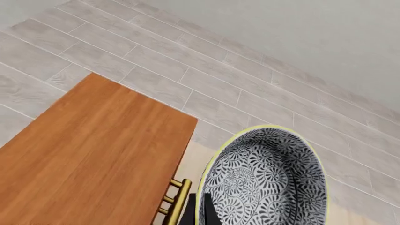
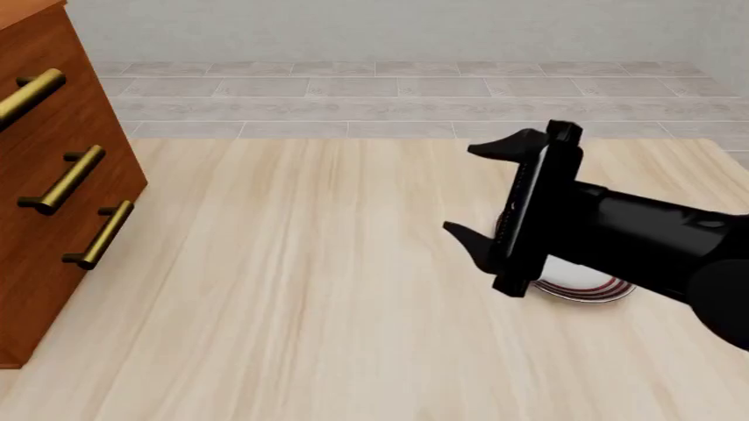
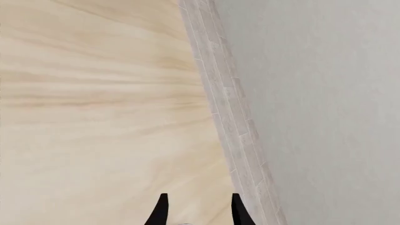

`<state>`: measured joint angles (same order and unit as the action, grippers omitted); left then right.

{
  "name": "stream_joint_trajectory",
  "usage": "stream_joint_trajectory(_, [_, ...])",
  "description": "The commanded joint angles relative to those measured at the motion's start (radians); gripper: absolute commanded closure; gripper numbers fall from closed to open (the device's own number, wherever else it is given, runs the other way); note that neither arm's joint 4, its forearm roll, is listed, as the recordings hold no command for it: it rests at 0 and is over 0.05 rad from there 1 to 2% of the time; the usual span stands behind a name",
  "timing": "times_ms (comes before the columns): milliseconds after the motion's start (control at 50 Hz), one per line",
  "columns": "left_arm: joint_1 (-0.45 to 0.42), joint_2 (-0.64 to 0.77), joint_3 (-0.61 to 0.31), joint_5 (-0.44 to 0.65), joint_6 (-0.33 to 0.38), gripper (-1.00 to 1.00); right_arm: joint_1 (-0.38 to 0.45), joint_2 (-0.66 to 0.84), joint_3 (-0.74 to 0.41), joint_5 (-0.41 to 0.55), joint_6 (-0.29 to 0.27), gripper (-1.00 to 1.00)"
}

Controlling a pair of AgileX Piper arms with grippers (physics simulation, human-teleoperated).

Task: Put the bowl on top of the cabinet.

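The bowl (image 1: 265, 180) is gripped at its rim by the left gripper (image 1: 201, 212) beside the cabinet (image 1: 87, 154) top, above the handles, while the right gripper (image 2: 474, 189) is held spread wide and empty over the table (image 2: 304, 289).

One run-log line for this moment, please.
left gripper: holds bowl | bowl: beside cabinet top, above it | right gripper: open, empty

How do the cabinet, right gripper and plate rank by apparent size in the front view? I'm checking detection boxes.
1. cabinet, cut off by the frame edge
2. right gripper, nearer the camera, so enlarged
3. plate, mostly hidden behind the gripper, so its true extent is unsure
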<state>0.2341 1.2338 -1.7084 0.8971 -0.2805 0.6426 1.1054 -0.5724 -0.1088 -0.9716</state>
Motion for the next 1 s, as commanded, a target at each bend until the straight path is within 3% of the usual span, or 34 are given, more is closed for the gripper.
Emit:
stream_joint_trajectory(20, [0.054,0.005,-0.023,0.0,0.014,1.0,0.006,0.016,0.003,-0.014,0.009,-1.0])
stream_joint_trajectory(260, [0.135,0.019,-0.031,-0.009,0.048,1.0,0.01,0.024,0.001,-0.022,0.012,-1.0])
stream_joint_trajectory(1000, [0.259,0.027,0.011,-0.053,0.063,1.0,0.017,0.048,0.013,-0.053,0.027,-1.0])
